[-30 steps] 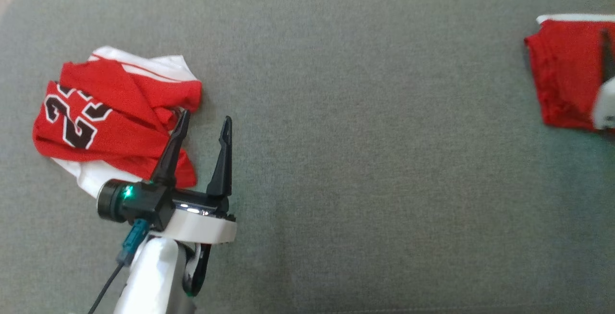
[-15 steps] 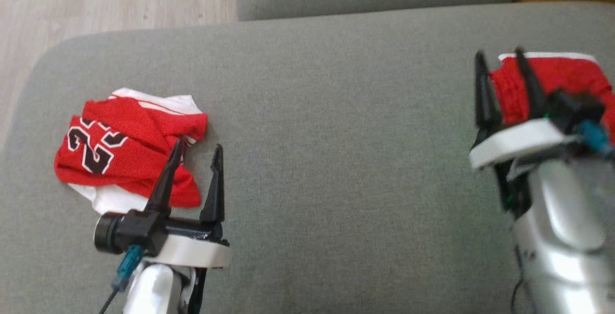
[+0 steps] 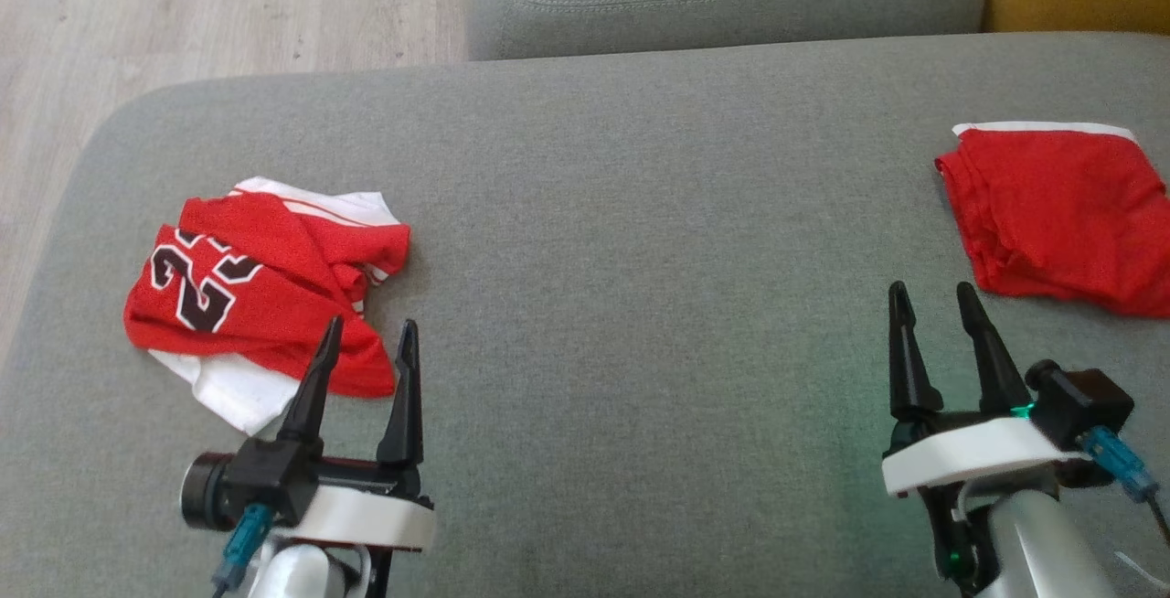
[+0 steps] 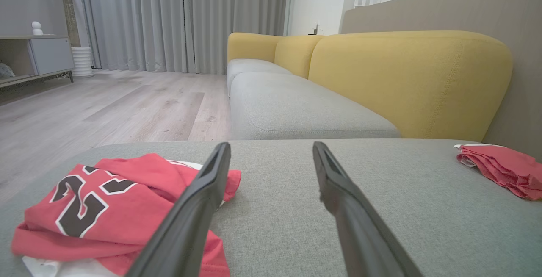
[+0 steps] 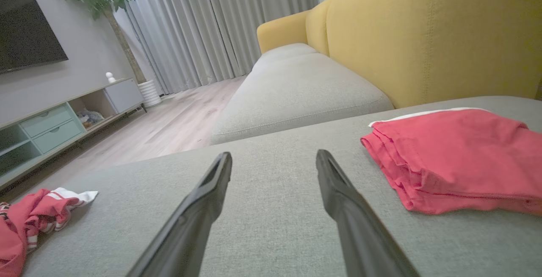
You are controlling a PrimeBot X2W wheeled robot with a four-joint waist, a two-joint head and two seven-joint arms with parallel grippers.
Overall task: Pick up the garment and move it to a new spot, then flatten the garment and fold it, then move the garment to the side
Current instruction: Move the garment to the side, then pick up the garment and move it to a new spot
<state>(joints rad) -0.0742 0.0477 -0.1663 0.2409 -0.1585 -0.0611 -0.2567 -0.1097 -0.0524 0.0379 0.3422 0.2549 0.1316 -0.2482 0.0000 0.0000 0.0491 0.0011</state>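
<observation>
Jaws wide, empty, left gripper (image 3: 371, 324) low by crumpled jersey (image 3: 247, 305), right gripper (image 3: 931, 289) low near folded garment (image 3: 1060, 214).

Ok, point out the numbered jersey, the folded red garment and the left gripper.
numbered jersey (image 3: 196, 292), head view, on its printed number.
folded red garment (image 3: 1065, 214), head view, middle of its top layer.
left gripper (image 3: 371, 321), head view, midway between its fingertips.
</observation>
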